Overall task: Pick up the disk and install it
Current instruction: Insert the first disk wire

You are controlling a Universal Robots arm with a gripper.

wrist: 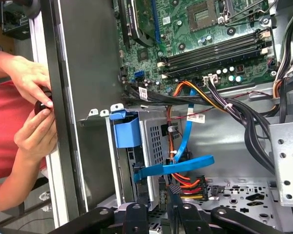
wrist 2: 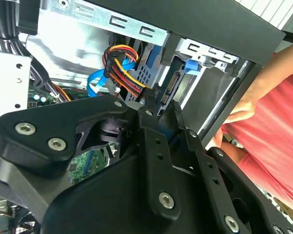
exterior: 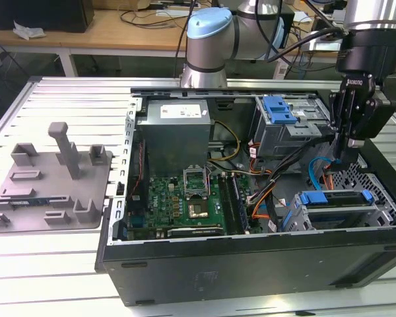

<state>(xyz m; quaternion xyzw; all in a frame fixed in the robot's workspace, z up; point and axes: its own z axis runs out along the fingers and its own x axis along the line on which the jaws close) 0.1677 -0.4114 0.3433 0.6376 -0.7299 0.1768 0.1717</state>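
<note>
Nearest us, by the tabletop's (exterior: pixel 46 264) near edge, the open computer case (exterior: pixel 251 264) holds the disk (exterior: pixel 336 211) in its drive cage, on the exterior view's right, with the blue bracket on top. Just above hangs the hand (exterior: pixel 346 156), fingers (wrist 2: pixel 154 146) slightly apart, gripping nothing. Beyond sits the grey power supply (exterior: pixel 178 132).

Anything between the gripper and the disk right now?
Yes, likely. The gripper hangs above the disk at the exterior view's right. In the first wrist view a blue cable and red-orange wires cross just ahead of it, so they may snag.
</note>
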